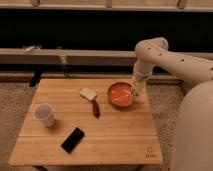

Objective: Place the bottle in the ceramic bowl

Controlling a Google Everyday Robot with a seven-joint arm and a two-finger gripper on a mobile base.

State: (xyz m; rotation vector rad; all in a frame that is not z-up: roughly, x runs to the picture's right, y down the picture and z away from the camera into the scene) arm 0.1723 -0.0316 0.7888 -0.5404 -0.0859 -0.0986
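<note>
Wooden table (115, 137); arm bent down, tool (135, 92) well above tabletop.

Single camera view looks down obliquely from beyond the near edge of the tabletop (115, 137), facing the far wall, gripper (136, 91) at right-centre.

Soft, even light is falling on the wooden worktop (115, 132), casting faint shadows. The background is staying dark, and the pincer (135, 91) high above the worktop is looking blurred.
</note>
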